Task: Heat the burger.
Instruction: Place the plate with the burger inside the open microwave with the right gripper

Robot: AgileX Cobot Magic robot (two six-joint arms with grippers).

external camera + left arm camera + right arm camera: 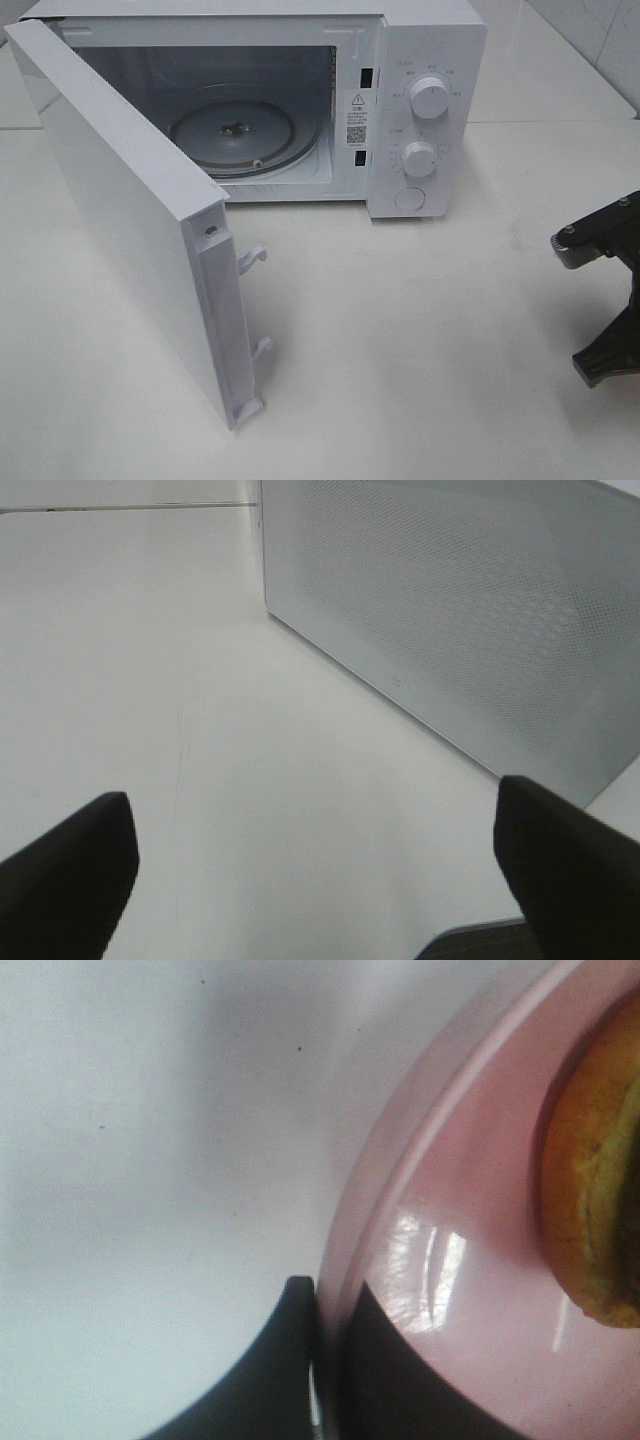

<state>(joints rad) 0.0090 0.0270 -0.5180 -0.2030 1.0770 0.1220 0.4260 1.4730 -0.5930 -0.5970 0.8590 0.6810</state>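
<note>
We hold the plate (pixel 470 1220) by its rim in our clamped right gripper (pixel 328 1305), carrying the burger (pixel 600 1160); the microwave door (pixel 130 185) stands open for it, our left gripper (pixel 315 855) spread empty.

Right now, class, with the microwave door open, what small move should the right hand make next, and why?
Probably carry the pink plate toward the microwave opening: the right hand is shut on the plate's rim with the burger on it, the door stands open, and the turntable is bare.
</note>
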